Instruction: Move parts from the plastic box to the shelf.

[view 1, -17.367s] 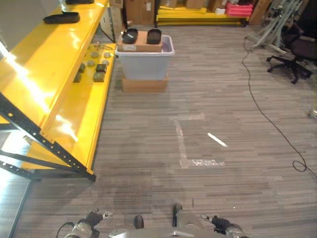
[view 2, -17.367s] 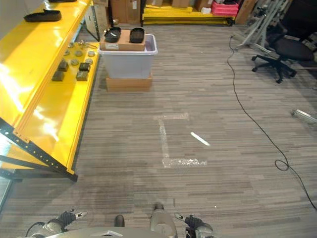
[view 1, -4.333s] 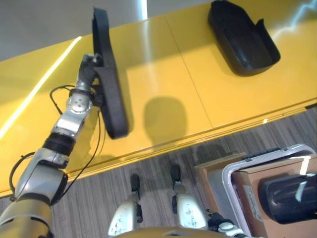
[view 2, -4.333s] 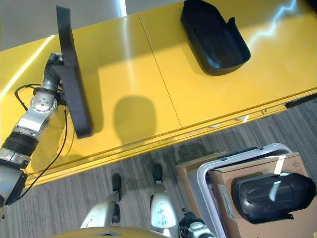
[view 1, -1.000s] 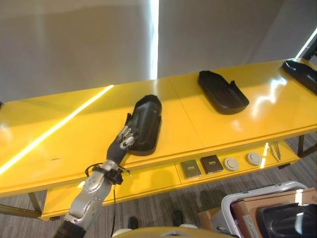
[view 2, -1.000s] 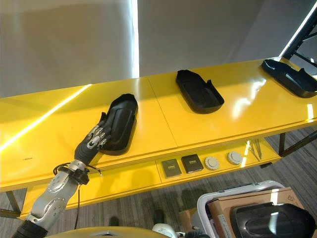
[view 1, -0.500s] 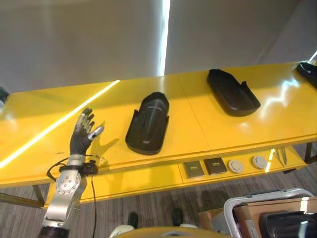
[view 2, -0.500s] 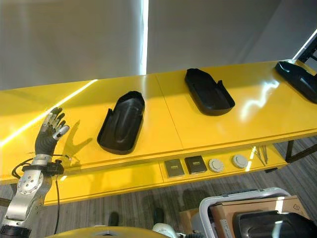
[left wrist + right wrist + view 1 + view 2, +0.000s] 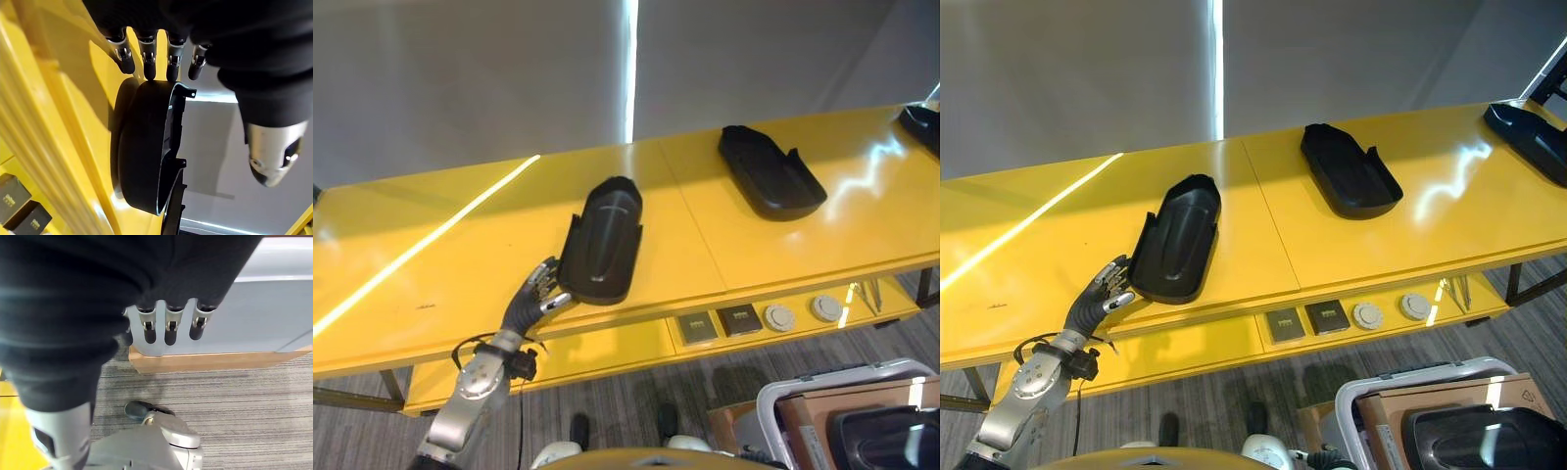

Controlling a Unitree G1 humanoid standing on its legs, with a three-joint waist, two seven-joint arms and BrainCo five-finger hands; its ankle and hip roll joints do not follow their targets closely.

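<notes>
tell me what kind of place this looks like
Probably a workshop or factory test floor. A long yellow shelf holds black moulded parts, small metal pieces sit on its lower level, and a plastic box with more parts stands on a cardboard box.

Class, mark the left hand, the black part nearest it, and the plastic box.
left hand (image 9: 1097, 297), right eye view, back of hand
black part (image 9: 1177, 240), right eye view, hollow middle
plastic box (image 9: 1359, 393), right eye view, rim

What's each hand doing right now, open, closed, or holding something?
Left hand: open, fingers straight at the near end of the black part on the yellow shelf.
Right hand: open, holding nothing, hanging beside the plastic box.
</notes>
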